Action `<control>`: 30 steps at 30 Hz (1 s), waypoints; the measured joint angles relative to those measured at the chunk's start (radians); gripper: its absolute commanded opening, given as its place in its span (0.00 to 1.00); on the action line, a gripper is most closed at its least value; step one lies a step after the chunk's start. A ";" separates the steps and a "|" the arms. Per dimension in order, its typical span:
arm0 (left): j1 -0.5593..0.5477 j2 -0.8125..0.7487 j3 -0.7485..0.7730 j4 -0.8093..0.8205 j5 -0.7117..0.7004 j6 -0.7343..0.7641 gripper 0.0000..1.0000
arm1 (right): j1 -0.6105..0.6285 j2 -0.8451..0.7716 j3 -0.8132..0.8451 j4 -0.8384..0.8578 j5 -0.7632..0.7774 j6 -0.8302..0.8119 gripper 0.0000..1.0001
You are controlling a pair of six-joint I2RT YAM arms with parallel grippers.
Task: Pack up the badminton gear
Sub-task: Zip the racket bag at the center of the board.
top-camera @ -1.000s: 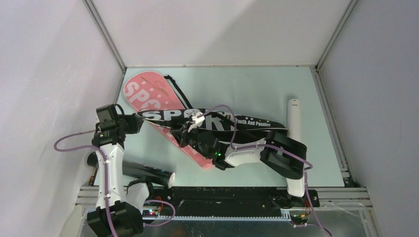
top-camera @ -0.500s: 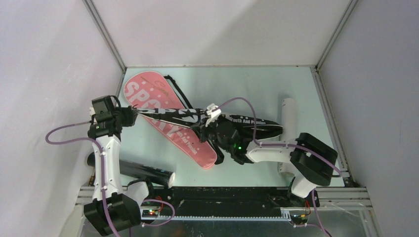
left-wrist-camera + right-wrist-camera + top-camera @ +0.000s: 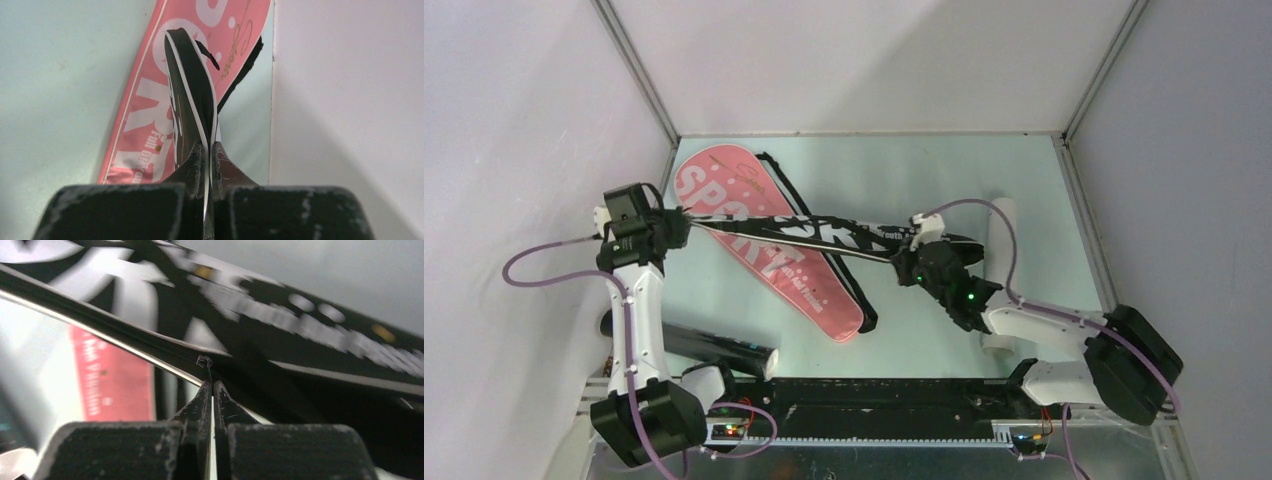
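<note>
Black cover (image 3: 824, 232): hangs stretched between the two arms, clear of the tabletop (image 3: 924, 170), with its white "SPORT" lettering facing up and its wide end to the left.
Left fingers (image 3: 200, 157): closed flat on the white-piped rim of the black cover's wide end, which stands on edge and runs straight away from the tips in the left wrist view.
Right fingers (image 3: 205, 395): pressed together on the small metal zipper pull (image 3: 204, 361), which sits right at their tips on the seam along the cover's narrow end.
Pink cover (image 3: 809, 290): lies flat on the tabletop under the black one and crosses it at an angle, its round end toward the far left corner.
Black tube (image 3: 724, 348): lies at the near left edge, beside the left arm's base, well apart from both pairs of fingers.
White tube (image 3: 1002, 225): lies on the right, partly hidden by the right arm.
</note>
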 measured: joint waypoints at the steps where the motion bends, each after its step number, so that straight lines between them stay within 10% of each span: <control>1: 0.003 0.004 0.007 -0.002 -0.009 0.007 0.00 | -0.025 -0.022 -0.016 -0.029 0.010 0.014 0.00; 11: 0.040 0.016 0.056 -0.027 -0.071 0.060 0.00 | -0.305 -0.253 -0.130 -0.330 0.145 0.166 0.00; 22: 0.043 0.060 0.093 -0.033 -0.068 0.108 0.00 | -0.595 -0.132 -0.141 -0.273 0.028 0.231 0.01; 30: 0.057 0.061 0.093 0.036 -0.045 0.134 0.00 | -0.585 -0.142 -0.109 -0.350 -0.063 0.106 0.57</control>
